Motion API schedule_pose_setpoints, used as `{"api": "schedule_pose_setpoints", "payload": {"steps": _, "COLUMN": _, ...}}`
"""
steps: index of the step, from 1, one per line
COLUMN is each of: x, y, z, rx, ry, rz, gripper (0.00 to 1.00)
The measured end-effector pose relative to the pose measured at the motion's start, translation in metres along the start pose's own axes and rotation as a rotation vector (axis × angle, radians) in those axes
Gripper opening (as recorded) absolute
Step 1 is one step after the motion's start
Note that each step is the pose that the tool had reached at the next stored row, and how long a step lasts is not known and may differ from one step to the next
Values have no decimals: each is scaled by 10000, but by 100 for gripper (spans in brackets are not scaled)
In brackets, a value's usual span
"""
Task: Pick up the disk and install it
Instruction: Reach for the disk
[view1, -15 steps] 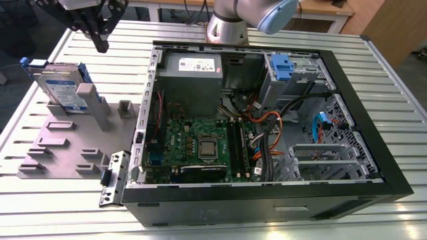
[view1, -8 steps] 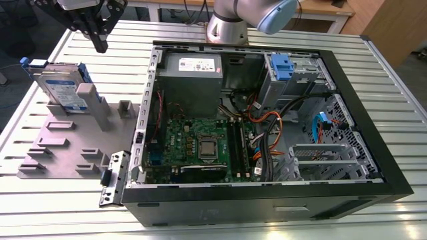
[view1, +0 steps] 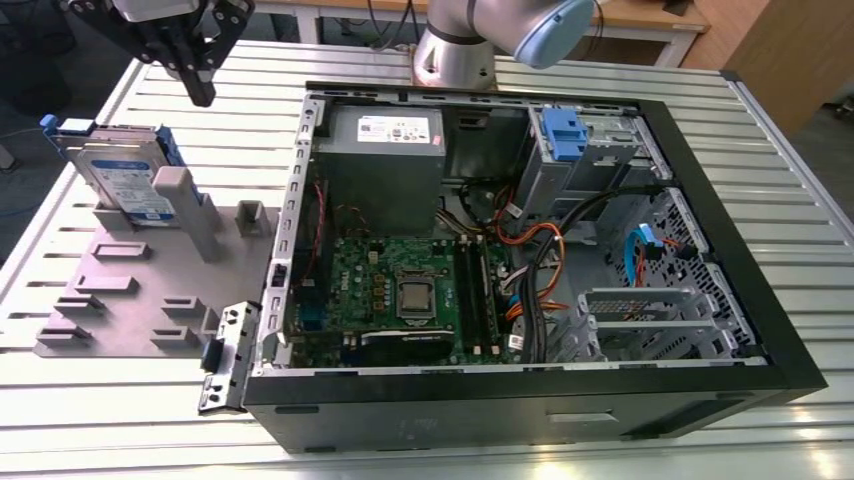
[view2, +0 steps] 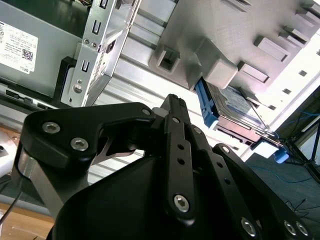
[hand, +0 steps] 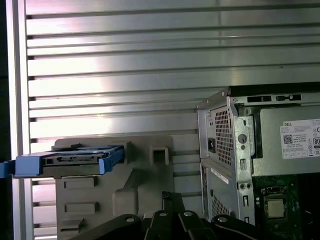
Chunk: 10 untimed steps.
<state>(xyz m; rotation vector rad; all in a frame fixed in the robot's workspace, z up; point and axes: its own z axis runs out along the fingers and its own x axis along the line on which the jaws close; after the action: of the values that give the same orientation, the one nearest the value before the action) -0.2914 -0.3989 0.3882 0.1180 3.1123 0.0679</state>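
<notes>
- silver metal with blue plastic rails: found the disk (view1: 118, 172) standing on its long edge in the grey fixture plate (view1: 114, 325), with a grey post (view1: 175, 195) just beside its labelled face.
- placed plate and disk on the exterior view's left of the open computer case (view1: 694, 150), all resting on the slatted aluminium table (view1: 747, 110).
- saw the gripper (view1: 200, 95) higher than the disk and a little toward the exterior view's right of it, apart from it and touching nothing.
- found the fingers pressed together with nothing between them, the same in both wrist views: gripper (view2: 172, 98), gripper (hand: 172, 196).
- in the first wrist view, looked down on the disk (hand: 70, 161) edge-on, a blue rail at each end, off to one side of the fingertips and not beneath them.
- in the second wrist view, caught the disk (view2: 235, 107) beyond the fingertips, tucked against the plate's post, well clear of the black linkage.
- hung the gripper pointing straight down over the table, near the back corner of the case.
- kept the arm (view1: 461, 50) behind the case, its grey column upright and a blue-capped joint (view1: 554, 30) above it.
</notes>
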Motion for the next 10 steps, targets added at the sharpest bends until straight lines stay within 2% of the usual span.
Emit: {"api": "schedule_pose_setpoints", "payload": {"steps": 10, "x": 0, "y": -1, "z": 18, "rx": 1, "ry": 2, "rz": -1, "gripper": 11}}
